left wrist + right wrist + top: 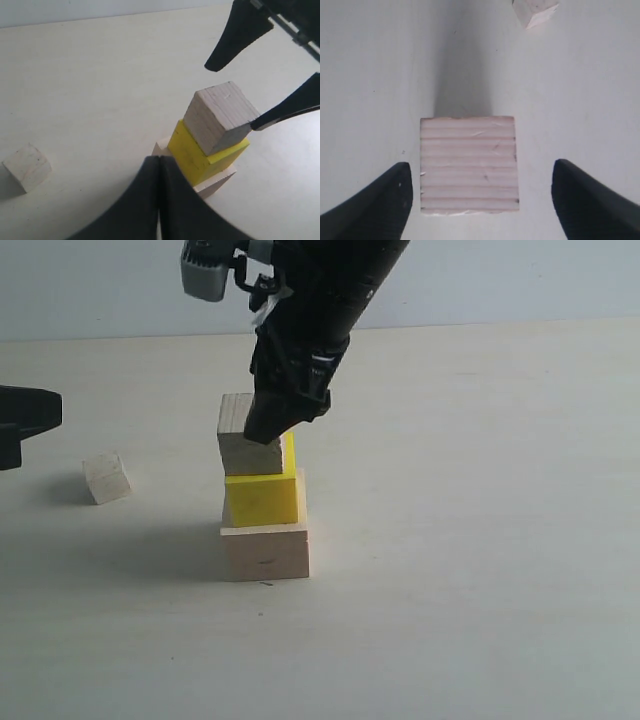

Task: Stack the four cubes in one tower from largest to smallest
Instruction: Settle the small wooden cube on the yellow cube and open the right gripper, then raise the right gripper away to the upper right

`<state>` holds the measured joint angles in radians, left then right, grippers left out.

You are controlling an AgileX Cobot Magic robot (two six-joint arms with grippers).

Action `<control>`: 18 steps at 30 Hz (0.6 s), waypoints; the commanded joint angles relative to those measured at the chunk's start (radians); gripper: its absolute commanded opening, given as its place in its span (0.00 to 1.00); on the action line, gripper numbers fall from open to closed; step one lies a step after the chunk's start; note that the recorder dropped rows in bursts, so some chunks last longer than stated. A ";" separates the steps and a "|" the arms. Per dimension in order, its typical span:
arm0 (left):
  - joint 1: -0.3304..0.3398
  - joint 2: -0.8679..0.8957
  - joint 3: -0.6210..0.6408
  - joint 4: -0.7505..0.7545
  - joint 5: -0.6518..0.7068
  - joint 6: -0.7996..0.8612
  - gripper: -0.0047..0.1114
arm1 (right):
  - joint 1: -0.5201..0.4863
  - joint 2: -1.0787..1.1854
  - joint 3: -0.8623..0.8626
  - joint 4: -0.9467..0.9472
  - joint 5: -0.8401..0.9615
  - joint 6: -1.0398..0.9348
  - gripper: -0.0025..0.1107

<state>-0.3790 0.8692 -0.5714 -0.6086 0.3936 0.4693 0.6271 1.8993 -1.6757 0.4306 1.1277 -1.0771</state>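
Between the wide-open fingers of the right claw (481, 174), the small grained cube (238, 440) is sitting on the yellow cube (262, 498), which is resting on the big pale cube (265, 552). A gap is showing on each side, so this claw is holding nothing. Its arm is leaning steeply down from above. The left claw (159, 162) is pressed shut, empty, pointing toward the stack. The tiny whitish cube (107, 477) is lying on the table (480, 540) near it.

On a pale cream desk (480, 540), a large pale wooden cube (265, 552) and a tiny whitish wooden cube (107, 478) are set apart, both short of the far edge.
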 commanded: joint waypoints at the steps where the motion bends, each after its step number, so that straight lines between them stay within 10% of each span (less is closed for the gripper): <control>1: 0.001 -0.008 0.005 0.006 -0.016 -0.003 0.04 | 0.001 -0.077 -0.006 0.015 -0.003 0.007 0.66; 7: 0.001 -0.008 0.005 0.008 -0.029 -0.003 0.04 | 0.001 -0.169 -0.006 0.015 -0.048 0.013 0.61; 14: 0.001 -0.008 0.005 0.030 -0.027 -0.003 0.04 | 0.001 -0.213 -0.006 -0.100 -0.118 0.212 0.06; 18: 0.001 -0.008 0.005 0.071 -0.047 -0.005 0.04 | 0.001 -0.220 -0.006 -0.196 -0.163 0.508 0.02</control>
<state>-0.3790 0.8692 -0.5714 -0.5703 0.3759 0.4693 0.6271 1.6930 -1.6757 0.2960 0.9951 -0.7288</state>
